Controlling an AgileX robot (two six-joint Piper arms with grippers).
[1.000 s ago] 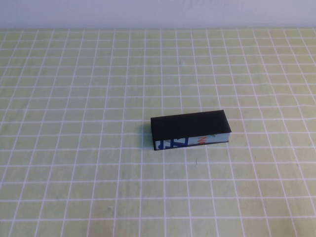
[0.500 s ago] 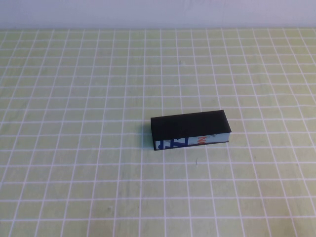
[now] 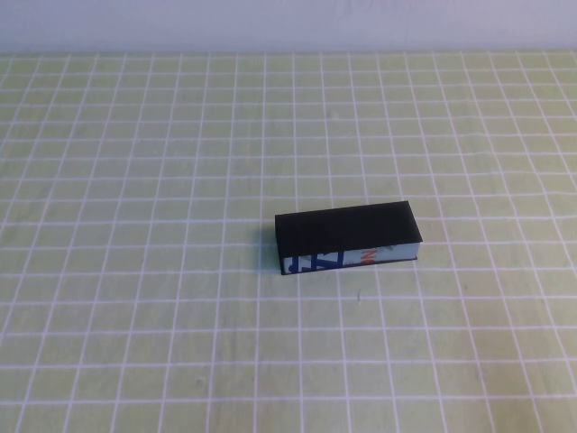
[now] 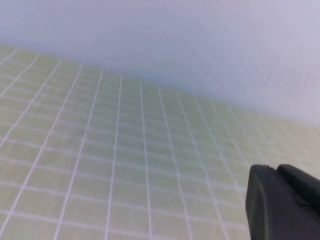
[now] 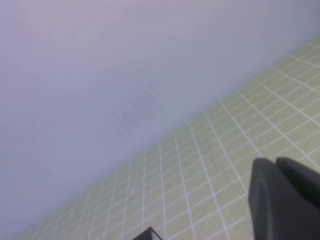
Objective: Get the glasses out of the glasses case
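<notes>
A green checked bench [image 3: 135,298] carries the glasses case [image 3: 347,237] near its middle, lid down, glasses unseen. The left claw [image 4: 282,202] and right claw [image 5: 282,200] hang well off it; both are closed and empty. Pin the case, then lift the lid gently.

Even soft lighting, faint shadows; wrist views blurred, hazy.

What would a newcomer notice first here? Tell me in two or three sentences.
The closed glasses case, black on top with a white printed front, lies alone right of center on the green checked tablecloth. The glasses are not visible. Neither arm appears in the high view; the left hand and right hand show only as dark edges in their wrist views.
</notes>
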